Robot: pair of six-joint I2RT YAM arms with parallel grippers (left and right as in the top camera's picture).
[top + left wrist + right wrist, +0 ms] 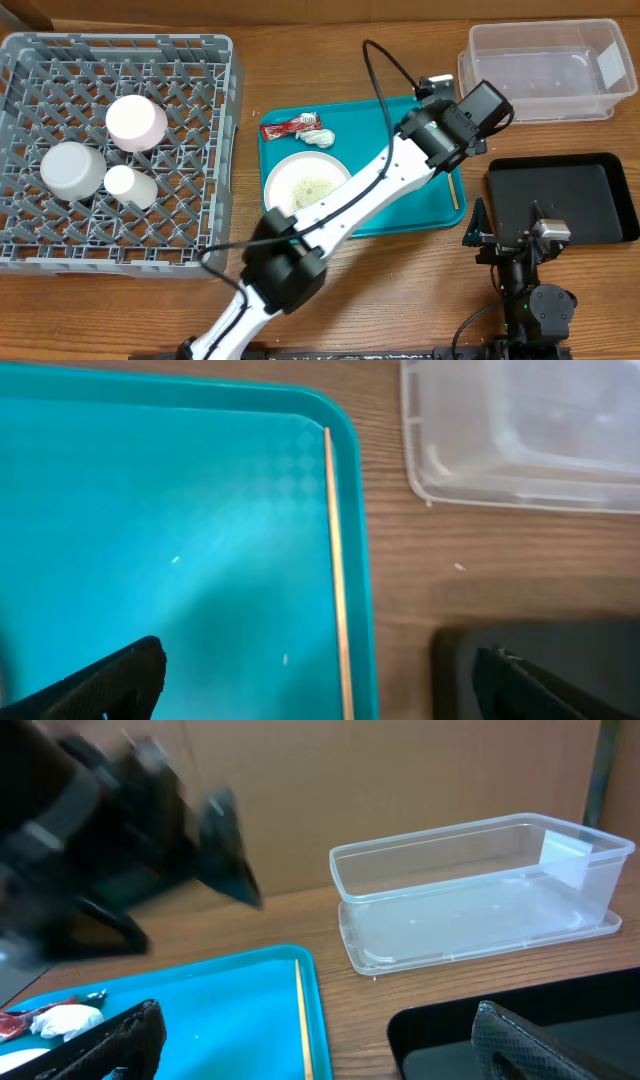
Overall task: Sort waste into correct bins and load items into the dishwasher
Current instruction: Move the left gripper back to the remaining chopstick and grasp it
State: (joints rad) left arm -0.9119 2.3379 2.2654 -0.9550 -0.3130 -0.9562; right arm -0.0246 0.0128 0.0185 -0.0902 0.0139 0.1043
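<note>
One thin wooden chopstick (453, 187) lies along the right inner edge of the teal tray (400, 215); it also shows in the left wrist view (335, 560) and the right wrist view (301, 1010). My left gripper (468, 120) hangs open and empty above it (320, 660). A red wrapper (289, 126), a white tissue wad (318, 137) and a white plate with rice scraps (305, 182) are on the tray. My right gripper (505, 225) is open and empty (318, 1025), raised near the black tray (565, 195). The clear tub (545, 70) is empty.
The grey dish rack (215, 150) at left holds a pale round bowl (136, 122), a greyish round bowl (72, 168) and a small white cup (130, 185). The left arm stretches diagonally across the teal tray. Bare wood lies between the tray and the two bins.
</note>
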